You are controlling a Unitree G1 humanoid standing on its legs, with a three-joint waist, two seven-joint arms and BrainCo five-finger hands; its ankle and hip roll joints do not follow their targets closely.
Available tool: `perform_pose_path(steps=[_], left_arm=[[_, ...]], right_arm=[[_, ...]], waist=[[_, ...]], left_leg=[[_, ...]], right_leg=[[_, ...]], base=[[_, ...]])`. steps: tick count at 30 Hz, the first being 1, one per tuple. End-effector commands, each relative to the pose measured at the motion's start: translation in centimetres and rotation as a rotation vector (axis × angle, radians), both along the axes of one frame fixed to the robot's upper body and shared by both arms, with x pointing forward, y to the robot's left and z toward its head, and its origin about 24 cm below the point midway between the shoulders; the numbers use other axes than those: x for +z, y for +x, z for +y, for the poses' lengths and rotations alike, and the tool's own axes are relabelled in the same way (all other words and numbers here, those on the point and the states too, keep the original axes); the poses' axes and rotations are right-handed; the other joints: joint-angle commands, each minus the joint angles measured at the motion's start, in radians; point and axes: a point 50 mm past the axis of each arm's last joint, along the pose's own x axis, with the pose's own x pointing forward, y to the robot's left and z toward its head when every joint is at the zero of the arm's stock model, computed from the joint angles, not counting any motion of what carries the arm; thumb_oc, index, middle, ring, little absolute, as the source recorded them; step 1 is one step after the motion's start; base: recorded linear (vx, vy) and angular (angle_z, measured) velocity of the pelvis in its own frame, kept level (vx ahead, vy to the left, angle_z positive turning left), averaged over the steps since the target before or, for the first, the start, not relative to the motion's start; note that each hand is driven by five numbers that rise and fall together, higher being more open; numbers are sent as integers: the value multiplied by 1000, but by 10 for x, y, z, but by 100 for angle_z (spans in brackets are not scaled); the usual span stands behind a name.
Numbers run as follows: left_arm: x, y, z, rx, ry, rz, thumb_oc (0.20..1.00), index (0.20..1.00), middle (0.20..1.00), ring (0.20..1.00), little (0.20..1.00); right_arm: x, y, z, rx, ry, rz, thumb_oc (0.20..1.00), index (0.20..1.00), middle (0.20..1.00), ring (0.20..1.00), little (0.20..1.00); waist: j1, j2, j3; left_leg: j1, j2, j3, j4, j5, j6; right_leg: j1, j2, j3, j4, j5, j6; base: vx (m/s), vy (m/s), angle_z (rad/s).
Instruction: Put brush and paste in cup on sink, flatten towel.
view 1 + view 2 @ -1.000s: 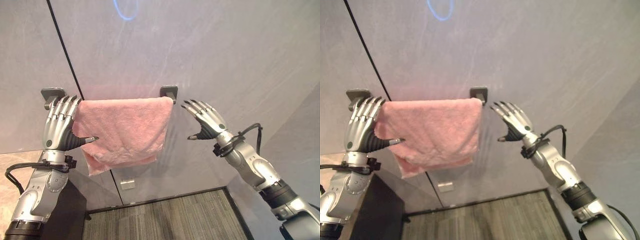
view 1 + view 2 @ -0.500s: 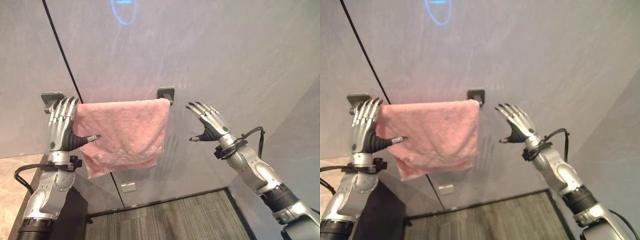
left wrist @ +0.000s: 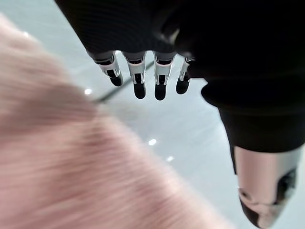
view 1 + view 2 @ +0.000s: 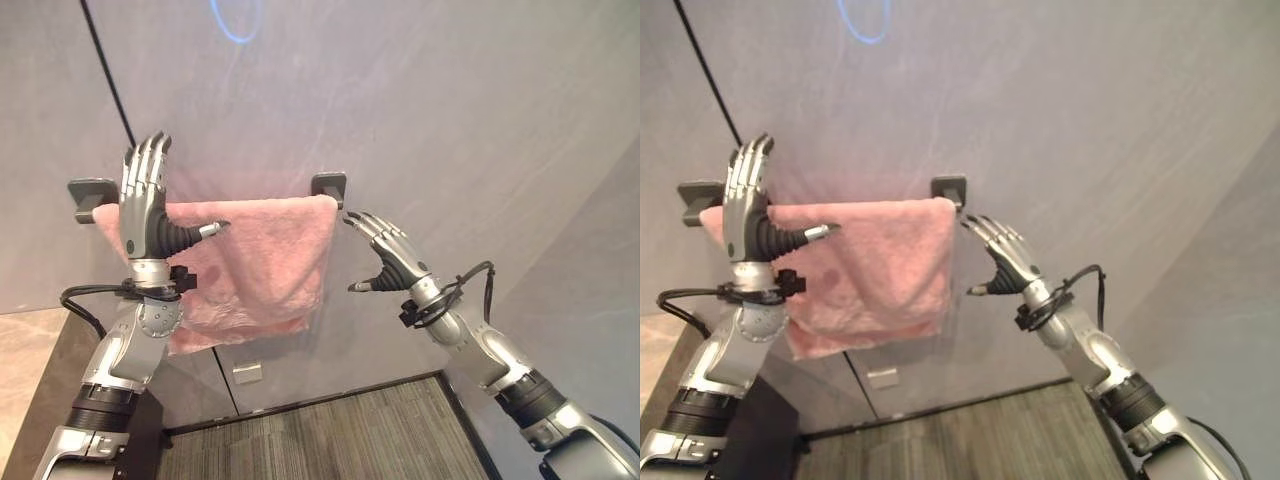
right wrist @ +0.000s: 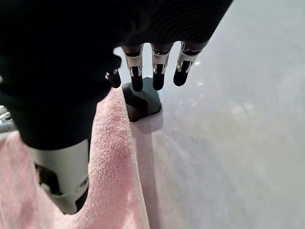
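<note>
A pink towel hangs folded over a wall rail between two dark brackets, the left one and the right one. Its lower edge hangs uneven. My left hand is raised in front of the towel's left part, fingers straight up above the rail, thumb out over the cloth, open. My right hand is open just right of the towel's right edge, fingers pointing at the right bracket. The right wrist view has the towel's edge beside the thumb. Pink cloth lies under my left hand.
Behind the towel is a grey panelled wall with a dark vertical seam. A small wall outlet sits below the towel. Striped grey carpet covers the floor. A stone counter edge and dark cabinet lie at lower left.
My left hand has risen and moved right, its fingers now above the rail. My right hand has moved left, closer to the towel's right edge. The camera has shifted slightly.
</note>
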Motion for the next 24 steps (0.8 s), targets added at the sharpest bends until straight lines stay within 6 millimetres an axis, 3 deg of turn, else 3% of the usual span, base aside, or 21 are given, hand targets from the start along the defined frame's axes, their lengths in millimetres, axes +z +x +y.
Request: perform_pose_path(steps=[1, 4, 5, 6, 8, 10, 12, 13, 15, 17, 19, 20, 21, 22, 23, 24], left_arm=[[23, -7, -7, -250, -356, -116, 1000, 1000, 1000, 1000, 1000], [23, -26, 7, -280, -384, -109, 1000, 1000, 1000, 1000, 1000], [14, -44, 26, -279, -448, -90, 1000, 1000, 1000, 1000, 1000], [13, -45, 27, -281, -451, -86, 1000, 1000, 1000, 1000, 1000], [-7, -58, 44, -290, -606, -41, 1000, 1000, 1000, 1000, 1000], [-41, -62, 56, -273, -761, 87, 1000, 1000, 1000, 1000, 1000], [-59, -64, 57, -324, -888, 153, 1000, 1000, 1000, 1000, 1000], [-77, -67, 60, -335, -958, 234, 1000, 1000, 1000, 1000, 1000], [-87, -68, 62, -330, -985, 270, 1000, 1000, 1000, 1000, 1000], [-118, -71, 49, -386, -1119, 397, 1000, 1000, 1000, 1000, 1000], [-125, -72, 45, -404, -1141, 436, 1000, 1000, 1000, 1000, 1000], [-151, -75, 33, -398, -1212, 548, 1000, 1000, 1000, 1000, 1000], [-166, -76, 27, -375, -1245, 615, 1000, 1000, 1000, 1000, 1000], [-166, -76, 27, -376, -1245, 615, 1000, 1000, 1000, 1000, 1000], [-192, -81, 20, -292, -1239, 743, 1000, 1000, 1000, 1000, 1000], [-192, -81, 20, -292, -1239, 743, 1000, 1000, 1000, 1000, 1000]], right_arm=[[2, 0, -5, 94, 518, 280, 1000, 1000, 1000, 1000, 1000], [-15, -10, -32, 52, 601, 395, 1000, 1000, 1000, 1000, 1000], [-20, -18, -58, -28, 581, 380, 1000, 1000, 1000, 1000, 1000], [-20, -19, -58, -28, 579, 383, 1000, 1000, 1000, 1000, 1000], [-39, -29, -81, -145, 635, 421, 1000, 1000, 1000, 1000, 1000], [-77, -41, -101, -250, 803, 594, 1000, 1000, 1000, 1000, 1000], [-95, -52, -105, -258, 878, 705, 1000, 1000, 1000, 1000, 1000], [-116, -62, -107, -271, 932, 815, 1000, 1000, 1000, 1000, 1000], [-123, -67, -108, -272, 945, 856, 1000, 1000, 1000, 1000, 1000], [-141, -76, -109, -325, 952, 928, 1000, 1000, 1000, 1000, 1000], [-144, -77, -108, -333, 945, 942, 1000, 1000, 1000, 1000, 1000], [-161, -81, -108, -393, 962, 1003, 1000, 1000, 1000, 1000, 1000], [-171, -84, -108, -434, 963, 1044, 1000, 1000, 1000, 1000, 1000], [-171, -83, -108, -434, 963, 1043, 1000, 1000, 1000, 1000, 1000], [-187, -87, -104, -496, 966, 1100, 1000, 1000, 1000, 1000, 1000], [-187, -87, -104, -495, 966, 1100, 1000, 1000, 1000, 1000, 1000]], waist=[[10, 27, 26], [21, 26, 30], [31, 27, 39], [30, 28, 36], [35, 28, 42], [41, 28, 49], [45, 28, 59], [50, 28, 62], [50, 28, 63], [51, 31, 64], [51, 32, 64], [54, 35, 66], [55, 35, 67], [56, 35, 67], [59, 38, 70], [59, 37, 69]], left_leg=[[24, 18, -66, 11, -45, -9], [4, 16, -78, 11, -34, -9], [-9, 15, -86, 11, -29, -11], [-9, 15, -87, 11, -28, -11], [-24, 13, -97, 11, -21, -12], [-48, 12, -112, 11, -10, -15], [-60, 12, -121, 11, -3, -18], [-68, 13, -133, 11, 2, -20], [-74, 12, -139, 11, 5, -22], [-83, 10, -146, 11, 10, -23], [-85, 10, -147, 11, 11, -23], [-88, 11, -149, 11, 15, -23], [-90, 10, -150, 11, 16, -22], [-90, 10, -150, 11, 16, -22], [-91, 11, -152, 11, 18, -22], [-92, 11, -152, 11, 18, -22]], right_leg=[[26, -71, -56, 12, 23, 67], [20, -75, -68, 8, 28, 64], [17, -77, -76, 8, 29, 63], [17, -77, -77, 8, 28, 64], [12, -80, -88, 8, 31, 64], [3, -84, -105, 8, 32, 61], [1, -86, -117, 8, 33, 59], [4, -86, -130, 8, 32, 57], [6, -87, -138, 8, 30, 57], [5, -90, -152, 8, 31, 56], [4, -90, -155, 8, 31, 56], [3, -90, -159, 8, 32, 55], [2, -90, -160, 8, 32, 55], [2, -90, -160, 8, 32, 55], [2, -89, -161, 8, 31, 54], [1, -89, -161, 8, 31, 54]], base=[[-37, -19, 3], [-25, -19, 11], [-14, -17, 17], [-19, -13, 16], [-26, -16, 15], [-37, -32, 24], [-33, -30, 21], [-13, -28, 40], [-9, -22, 33], [-3, -17, 16], [-7, -10, 7], [-21, -11, 7], [-18, -9, 6], [0, 0, 0], [0, 0, 0], [0, 0, 0]])
